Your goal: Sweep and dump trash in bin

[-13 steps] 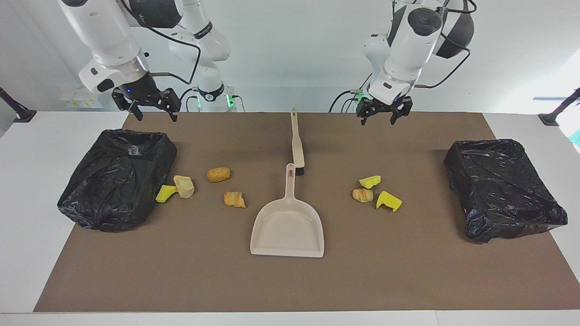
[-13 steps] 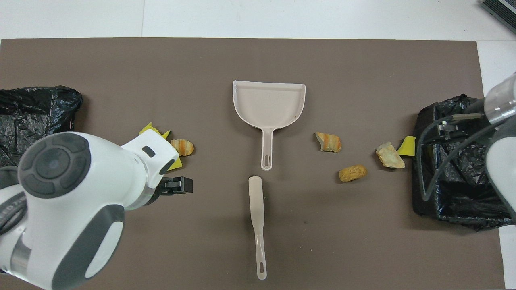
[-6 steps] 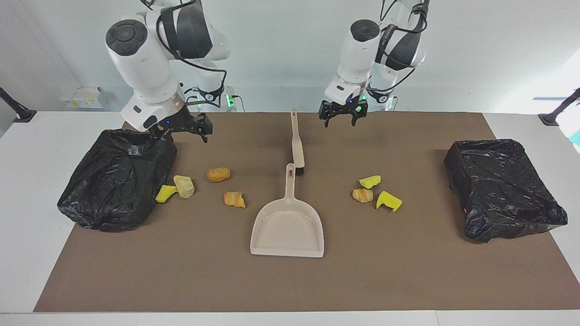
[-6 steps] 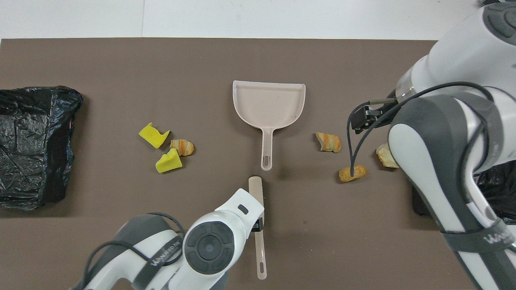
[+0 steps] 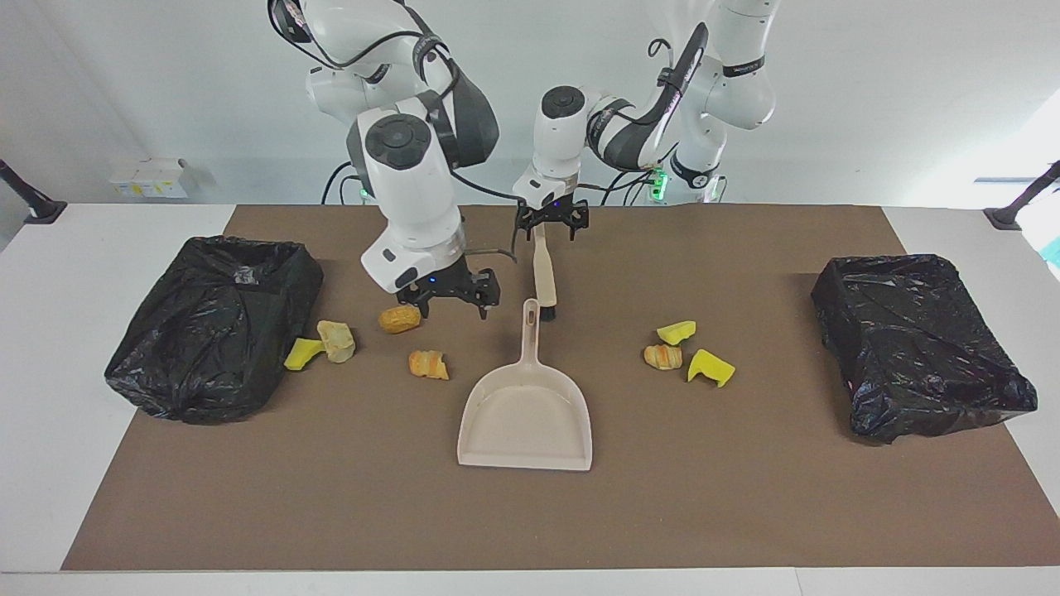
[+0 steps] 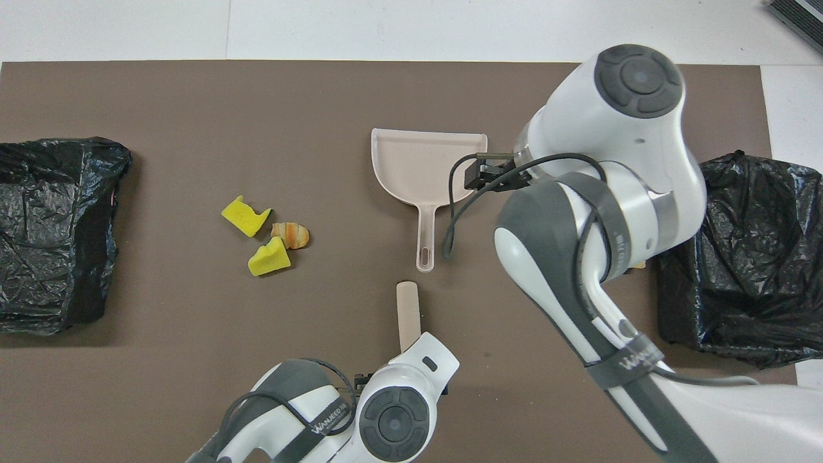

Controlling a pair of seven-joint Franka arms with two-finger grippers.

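Note:
The trash lies in two groups beside the beige dustpan (image 5: 525, 418). Toward the right arm's end are a yellow sponge chunk (image 5: 302, 353), a pale lump (image 5: 336, 340), a tan lump (image 5: 400, 319) and an orange lump (image 5: 428, 364). Toward the left arm's end are two yellow chunks (image 5: 676, 333) (image 5: 710, 367) and a bread lump (image 5: 663, 357). The beige brush (image 5: 544, 277) lies nearer the robots than the dustpan. My left gripper (image 5: 552, 234) is open, a finger on either side of the brush handle. My right gripper (image 5: 453, 310) hangs open well above the table, between the tan lump and the dustpan handle.
One black bag-lined bin (image 5: 215, 327) stands at the right arm's end of the brown mat (image 5: 331, 497), another (image 5: 919, 343) at the left arm's end. In the overhead view the right arm covers the trash nearest it; dustpan (image 6: 427, 164) and brush tip (image 6: 407, 308) show.
Both arms have swung in toward the table's middle. The left gripper came down over the brush handle. The right gripper left the bin's edge and dropped partway, still well above the tan lump.

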